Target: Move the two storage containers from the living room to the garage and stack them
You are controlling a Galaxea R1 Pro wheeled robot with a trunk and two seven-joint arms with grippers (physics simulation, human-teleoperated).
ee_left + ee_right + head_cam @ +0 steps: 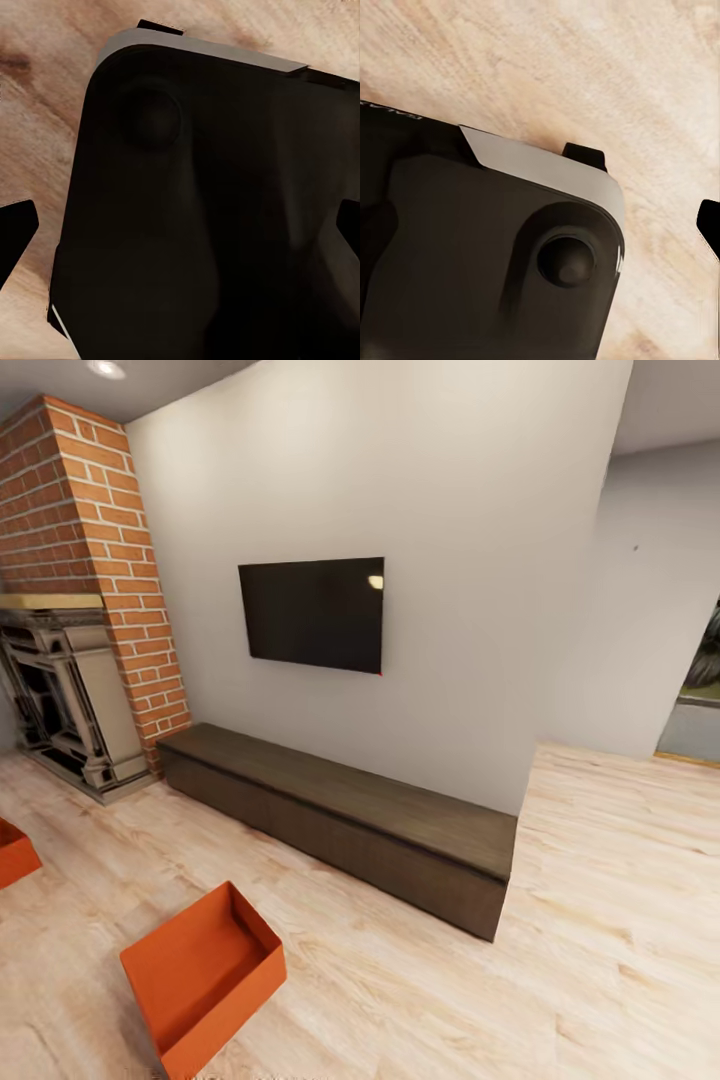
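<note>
**Living room, both bins on the floor, nothing picked up**

On the light wood-plank floor (600, 920), at roughly 7 o'clock in the head view, sits one orange-red storage container (205, 972), open side up, turned at an angle to the planks. A second container (14, 852) lies at 9 o'clock, cut by the frame edge; only one corner is visible. The two are well apart. Beyond them, a long dark cabinet (350, 825) runs along the grey wall under a black TV (313, 613); the brick fireplace (75, 600) stands at 10 o'clock.

Step in hand, as judged: approach the nearer bin. Advice: turn the base toward 7 o'clock, square up to a long wall of the bin, bring it to view centre before reaching, then pinch the thin rim.

Hard to read: both wrist views look at a dark robot body panel over wood floor. Dark finger tips show at the picture edges, wide apart, nothing between them, so each claw is probably released, though I cannot tell for sure. Garage unseen.
</note>
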